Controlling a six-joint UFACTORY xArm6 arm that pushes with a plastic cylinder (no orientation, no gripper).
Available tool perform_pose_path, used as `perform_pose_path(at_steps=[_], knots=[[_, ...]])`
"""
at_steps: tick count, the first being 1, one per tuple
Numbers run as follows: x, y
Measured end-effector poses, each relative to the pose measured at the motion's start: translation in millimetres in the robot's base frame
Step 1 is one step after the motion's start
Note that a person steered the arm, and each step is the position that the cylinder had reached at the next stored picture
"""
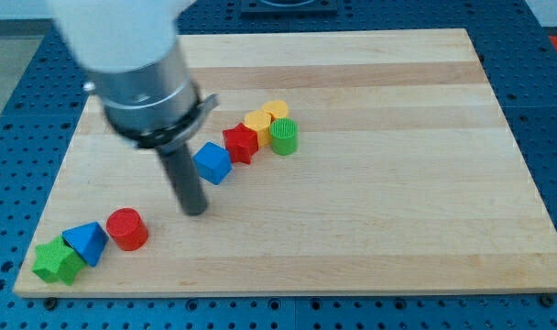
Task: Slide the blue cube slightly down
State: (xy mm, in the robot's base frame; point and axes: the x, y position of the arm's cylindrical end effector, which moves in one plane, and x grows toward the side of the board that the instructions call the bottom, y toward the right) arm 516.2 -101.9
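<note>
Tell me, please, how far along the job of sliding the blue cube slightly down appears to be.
Nothing looks done yet: the blue cube sits in a diagonal row beside the red star-shaped block on the wooden board. In hand: my tip rests below and left of the cube, not touching it. Left: bring the tip to the cube's upper side and push it slightly toward the view's bottom.

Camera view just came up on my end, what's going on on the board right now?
My tip sits on the wooden board, just below and left of the blue cube, not touching it. The cube heads a diagonal row with a red block, yellow blocks and a green cylinder. The push down hasn't started.
</note>
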Motion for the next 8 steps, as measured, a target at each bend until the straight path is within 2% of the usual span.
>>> perform_pose_path(at_steps=[1, 2, 4, 6, 8], knots=[[-16, 57], [-54, 46], [-79, -30], [-37, -32], [-8, 13]])
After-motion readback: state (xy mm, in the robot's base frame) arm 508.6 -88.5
